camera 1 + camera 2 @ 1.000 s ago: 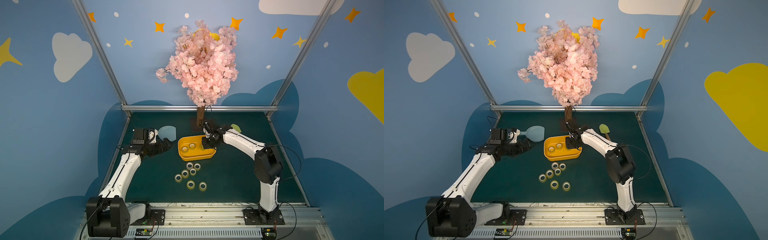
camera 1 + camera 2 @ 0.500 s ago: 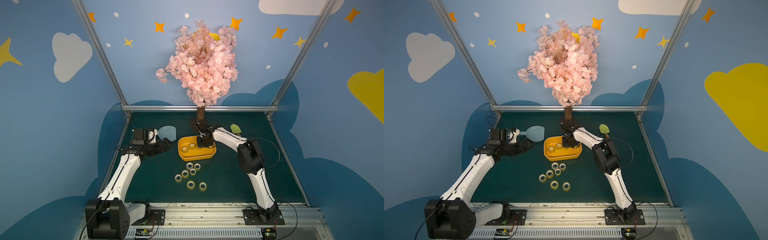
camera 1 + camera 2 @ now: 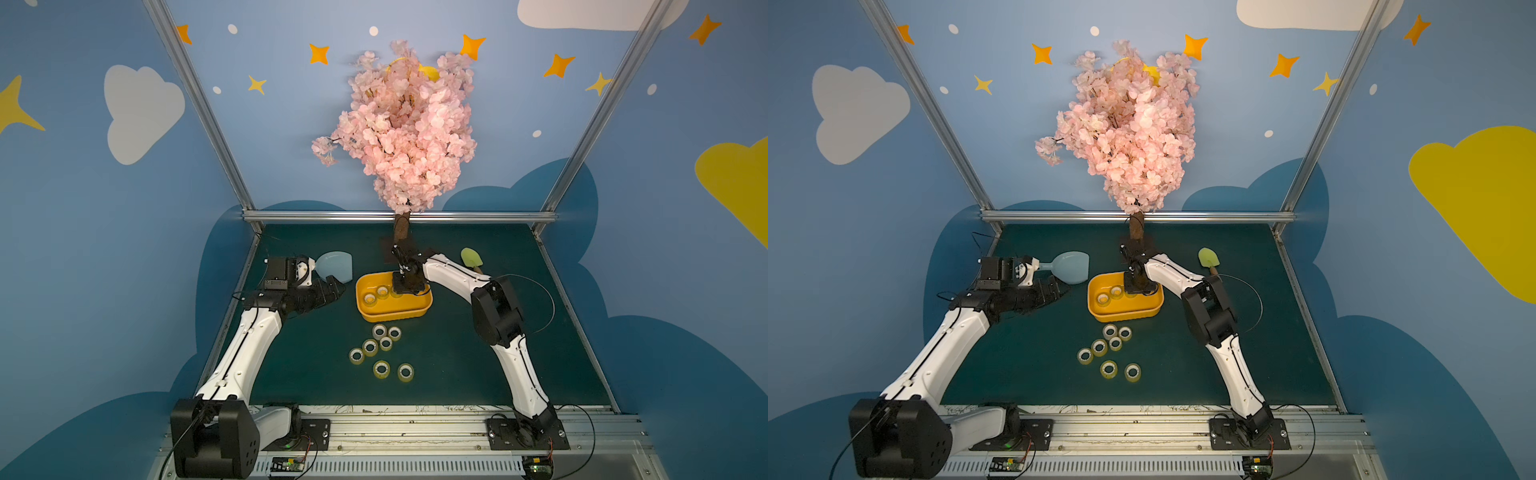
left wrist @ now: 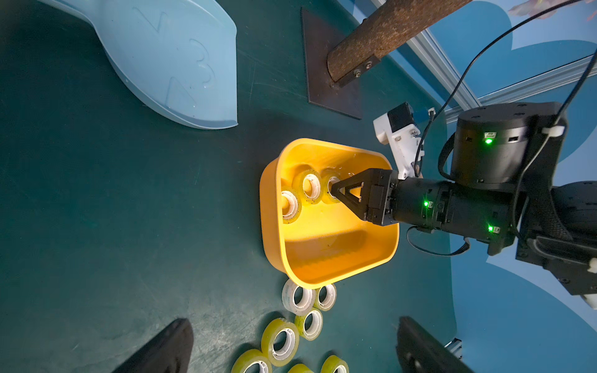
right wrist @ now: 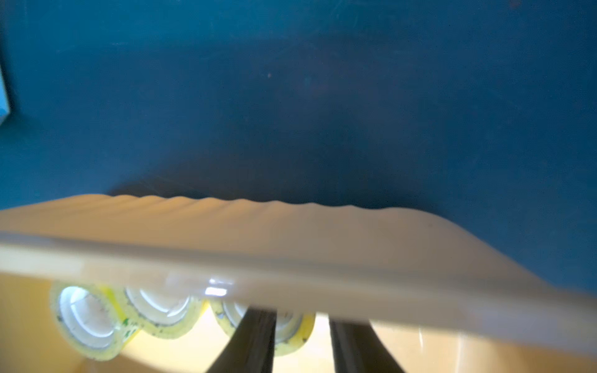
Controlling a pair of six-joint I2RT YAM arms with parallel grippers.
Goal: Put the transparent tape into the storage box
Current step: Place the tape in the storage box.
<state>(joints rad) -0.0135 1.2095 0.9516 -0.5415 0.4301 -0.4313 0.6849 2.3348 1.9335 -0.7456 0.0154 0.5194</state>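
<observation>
Dipping the right pincer into the storage box at frame centre, slightly parted astride the wall of a tape roll, not clamping; holding the left pincer wide, empty.

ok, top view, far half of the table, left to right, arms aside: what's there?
pale blue dustpan → storage box → green spatula
</observation>
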